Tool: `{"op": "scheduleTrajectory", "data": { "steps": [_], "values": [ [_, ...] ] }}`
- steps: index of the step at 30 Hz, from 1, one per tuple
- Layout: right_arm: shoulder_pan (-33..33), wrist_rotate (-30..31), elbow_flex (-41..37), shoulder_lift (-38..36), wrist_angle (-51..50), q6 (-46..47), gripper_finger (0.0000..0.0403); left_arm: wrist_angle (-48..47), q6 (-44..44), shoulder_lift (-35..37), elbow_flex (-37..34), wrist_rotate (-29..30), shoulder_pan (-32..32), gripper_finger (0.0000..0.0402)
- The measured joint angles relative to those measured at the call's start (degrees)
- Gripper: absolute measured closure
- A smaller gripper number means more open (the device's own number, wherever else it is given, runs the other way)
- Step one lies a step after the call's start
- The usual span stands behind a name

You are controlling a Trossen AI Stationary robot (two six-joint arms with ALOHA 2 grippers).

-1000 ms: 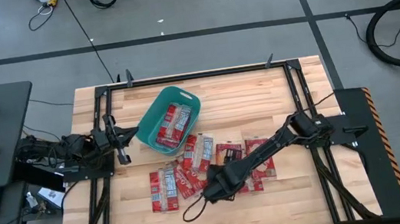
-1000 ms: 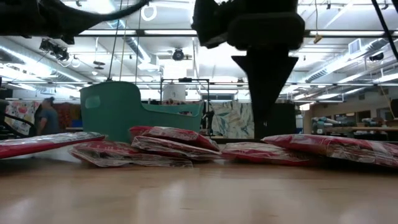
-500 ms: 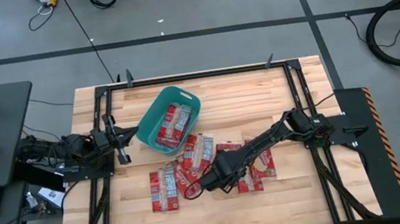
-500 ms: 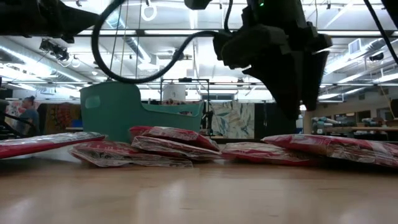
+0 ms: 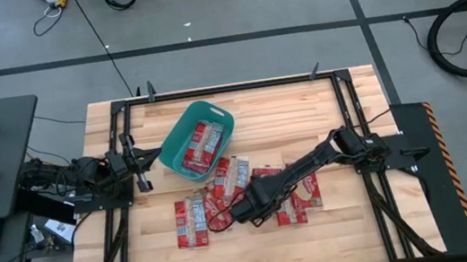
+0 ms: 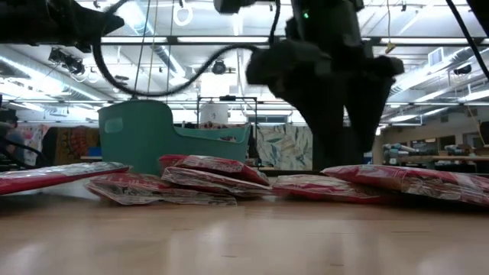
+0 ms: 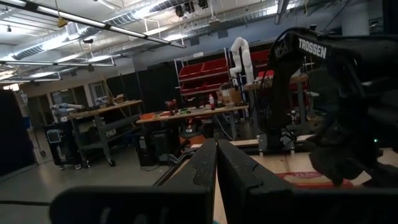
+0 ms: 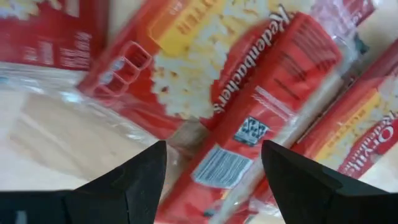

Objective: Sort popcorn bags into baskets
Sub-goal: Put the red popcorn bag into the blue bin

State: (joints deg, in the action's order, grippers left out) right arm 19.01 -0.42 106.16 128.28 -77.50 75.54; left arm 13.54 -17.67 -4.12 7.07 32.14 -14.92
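Right end effector [image 8: 211, 171]: fingers apart over crinkly red popcorn bags [image 5: 193, 220] on the wooden desk [image 5: 302, 104].
Left end effector [image 7: 216, 163]: fingers together, waiting left of the teal basket [image 5: 172, 148].

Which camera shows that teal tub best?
The high view: it looks straight into the teal basket, showing the popcorn bags inside. The low view shows only its side wall behind the pile. The wrist views miss it.

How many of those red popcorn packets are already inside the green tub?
2 show in the teal tub, lying one on top of the other; more could be hidden beneath. The others lie loose on the table in front of it, partly under the right arm.
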Motion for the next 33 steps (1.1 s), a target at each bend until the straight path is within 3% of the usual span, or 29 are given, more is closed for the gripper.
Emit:
{"op": "scheduleTrajectory", "data": {
  "steps": [11, 15, 33],
  "values": [
    [0.3, -2.2, -6.0, 0.0, 0.9, 0.0, 0.0137, 0.0, 0.4, 0.0, 0.0, 0.0, 0.0, 0.0383],
    [0.2, -2.7, -7.1, 0.0, 1.2, -1.6, 0.0157, 0.0, 0.4, 0.0, 0.0, 0.0, 0.0, 0.0383],
    [-0.5, -5.1, -7.7, 0.0, 2.0, -14.9, 0.0387, 0.0, -0.1, 0.0, 0.0, 0.0, 0.0, 0.0383]
  ]
}}
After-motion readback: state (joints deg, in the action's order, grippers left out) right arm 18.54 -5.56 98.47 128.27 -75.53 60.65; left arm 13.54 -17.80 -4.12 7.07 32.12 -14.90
